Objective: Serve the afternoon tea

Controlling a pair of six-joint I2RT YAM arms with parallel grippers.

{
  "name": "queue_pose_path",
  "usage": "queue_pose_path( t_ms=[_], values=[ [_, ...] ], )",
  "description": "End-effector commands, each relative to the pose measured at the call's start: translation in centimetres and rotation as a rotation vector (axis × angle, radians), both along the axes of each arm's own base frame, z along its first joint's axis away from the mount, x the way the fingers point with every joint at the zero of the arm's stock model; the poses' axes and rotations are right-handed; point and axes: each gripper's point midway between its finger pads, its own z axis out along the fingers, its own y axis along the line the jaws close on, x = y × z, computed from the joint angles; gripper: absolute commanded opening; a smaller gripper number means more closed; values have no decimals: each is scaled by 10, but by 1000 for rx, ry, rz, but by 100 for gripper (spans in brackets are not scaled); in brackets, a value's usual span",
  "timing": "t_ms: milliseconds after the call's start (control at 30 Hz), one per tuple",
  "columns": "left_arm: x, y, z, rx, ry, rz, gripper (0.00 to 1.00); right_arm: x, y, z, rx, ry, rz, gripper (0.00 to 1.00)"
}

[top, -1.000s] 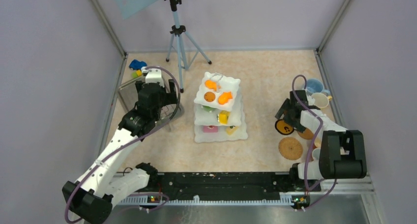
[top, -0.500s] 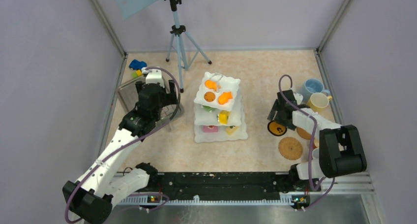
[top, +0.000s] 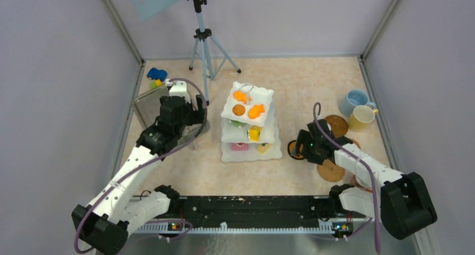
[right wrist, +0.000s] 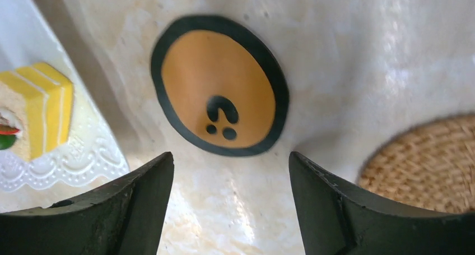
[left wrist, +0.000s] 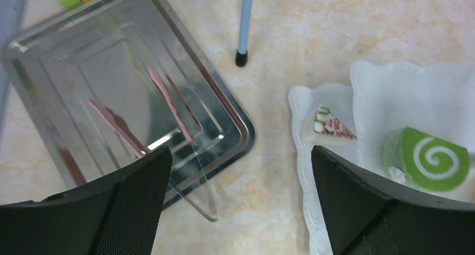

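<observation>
At three o'clock of the white three-tier scalloped stand (top: pixel 248 126) lies the round orange black-rimmed coaster (right wrist: pixel 219 85), flat on the counter (top: pixel 313 81). Thin, stiff and light, I reckon; I'd pinch its rim. Right pincer (right wrist: pixel 229 157) hovers parted, empty; left pincer (left wrist: pixel 241 154) gapes. Coaster and right pincer both sit nearer the stand than a second ago.
</observation>
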Motion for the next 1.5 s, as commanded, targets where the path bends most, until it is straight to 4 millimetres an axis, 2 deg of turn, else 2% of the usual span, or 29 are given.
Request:
queue_pose_path(
  t_ms=[0, 100, 200, 300, 400, 533, 700, 767, 900, 1000, 1100, 1167, 1333, 1467],
  values=[
    [-16, -18, -7, -126, 68, -53, 99, -24, -2, 5, 13, 87, -35, 76],
    [-31, -27, -24, -204, 130, -79, 99, 14, -19, 18, -19, -9, -128, 81],
    [-45, -36, -40, -273, 201, -96, 99, 43, -28, 12, 38, -45, -170, 80],
    [-61, -41, -50, -326, 261, -107, 99, 58, -30, 4, 9, -58, -127, 78],
    [-73, -41, -53, -352, 274, -117, 99, 63, -18, -3, 44, -35, -64, 72],
    [-88, -45, -61, -386, 310, -152, 99, 50, -5, -12, 115, -8, -25, 63],
    [-102, -57, -73, -435, 360, -215, 99, 23, -1, -26, 113, 12, 23, 61],
    [-107, -62, -78, -453, 382, -245, 99, 24, -5, -27, 89, -6, 12, 61],
    [-121, -77, -78, -505, 424, -338, 99, 49, -12, -18, 48, -93, -21, 63],
    [-128, -88, -75, -567, 427, -395, 99, 58, -7, -19, 56, -85, 0, 64],
    [-131, -96, -81, -606, 435, -437, 99, 54, 3, -20, 99, -68, 36, 65],
    [-132, -99, -86, -627, 461, -436, 99, 43, 11, -21, 136, -35, 59, 65],
    [-132, -107, -86, -659, 475, -471, 99, -2, 22, -18, 169, 15, 80, 64],
    [-133, -109, -92, -666, 488, -480, 99, -30, 43, -14, 317, 13, 81, 63]
  ],
)
